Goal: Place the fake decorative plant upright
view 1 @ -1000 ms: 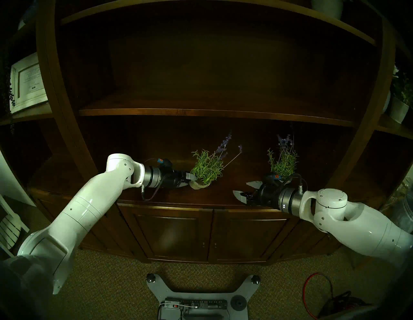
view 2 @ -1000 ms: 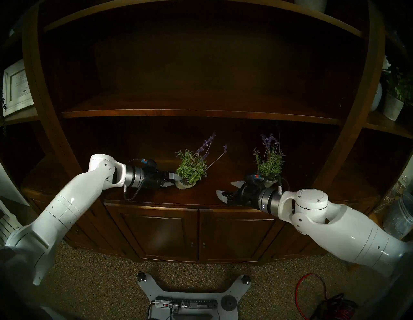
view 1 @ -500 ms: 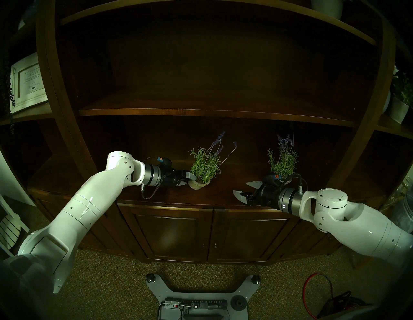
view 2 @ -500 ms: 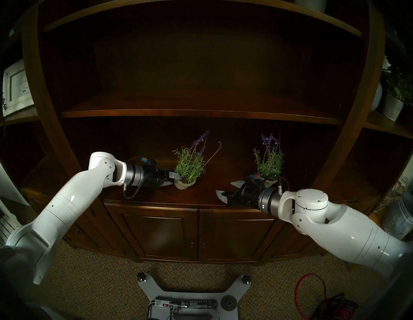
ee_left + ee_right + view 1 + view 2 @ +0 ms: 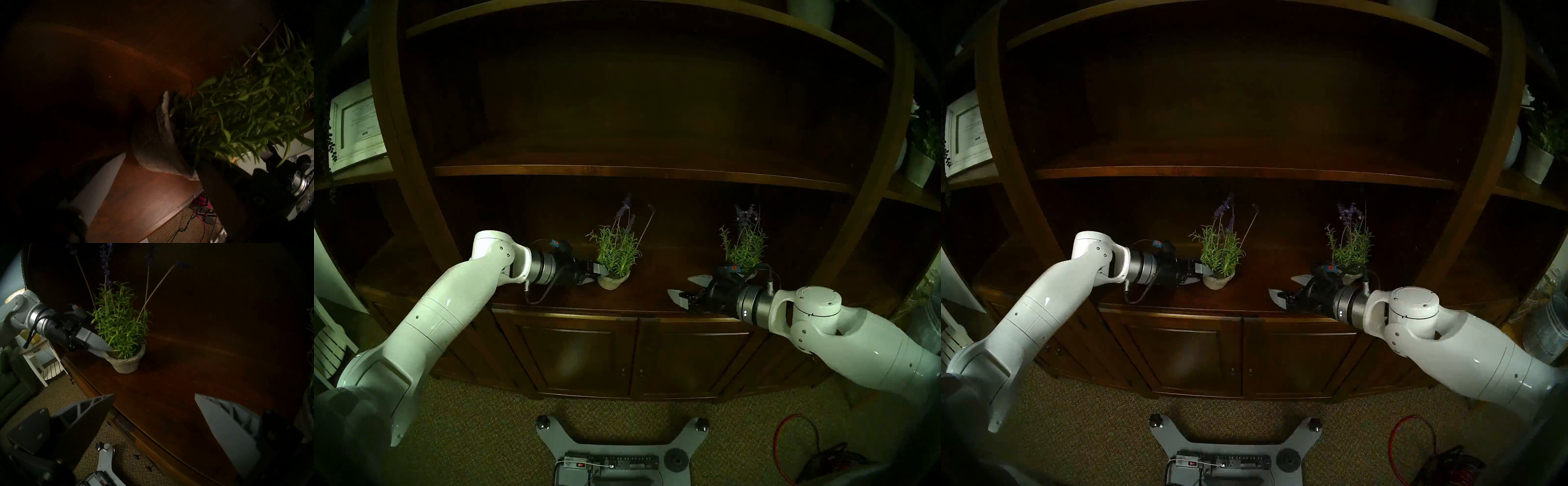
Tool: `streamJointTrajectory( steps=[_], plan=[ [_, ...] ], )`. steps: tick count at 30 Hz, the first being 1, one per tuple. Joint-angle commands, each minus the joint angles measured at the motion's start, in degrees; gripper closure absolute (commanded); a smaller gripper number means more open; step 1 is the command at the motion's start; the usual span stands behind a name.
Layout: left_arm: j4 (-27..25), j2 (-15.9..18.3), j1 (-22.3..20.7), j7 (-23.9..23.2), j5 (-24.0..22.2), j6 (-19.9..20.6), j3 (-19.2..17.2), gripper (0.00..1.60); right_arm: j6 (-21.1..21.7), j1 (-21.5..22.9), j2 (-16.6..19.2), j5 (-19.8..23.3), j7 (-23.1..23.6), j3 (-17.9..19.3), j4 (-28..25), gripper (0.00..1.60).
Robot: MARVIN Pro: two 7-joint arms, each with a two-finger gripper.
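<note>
A dark wooden cabinet (image 5: 619, 298) fills the head view. On its top stands the lavender plant (image 5: 617, 253) in a grey pot (image 5: 612, 281), upright or very nearly so. The left gripper (image 5: 598, 275) is at the pot's left rim, 1 finger above it and 1 beside it. Right of the pot, well apart, the right gripper (image 5: 683, 286) hangs with jaws spread wide, holding nothing; a second plant (image 5: 743, 244) stands behind it.

In the left wrist view the pot (image 5: 153, 152) sits between the 2 fingers (image 5: 102, 183), its rim touching the right one, though it is dim.

The right wrist view shows the pot (image 5: 125, 361) flat on the cabinet, a left fingertip (image 5: 100, 343) over its rim.
</note>
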Motion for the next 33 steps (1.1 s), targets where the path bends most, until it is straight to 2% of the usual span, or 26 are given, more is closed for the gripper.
streamJointTrajectory(
  steps=[1,15,25,33],
  plan=[
    [-1.93,0.76,-0.42,-0.38,-0.78,-0.13,-0.48,0.23,-0.89,1.14,-0.02,0.12,-0.14,1.32,-0.75,0.0],
    [-4.34,2.72,0.98,-1.37,-0.25,-0.13,-0.23,0.22,-0.88,1.15,-0.02,0.11,-0.13,1.31,-0.75,0.0],
    [-7.46,4.0,1.91,-1.38,0.2,-0.59,-0.39,0.09,-0.86,1.16,-0.02,0.11,-0.12,1.3,-0.74,0.0],
    [-6.64,4.11,2.02,-1.03,0.71,-1.29,-0.2,0.07,-0.88,1.15,-0.02,0.12,-0.13,1.31,-0.75,0.0]
  ],
)
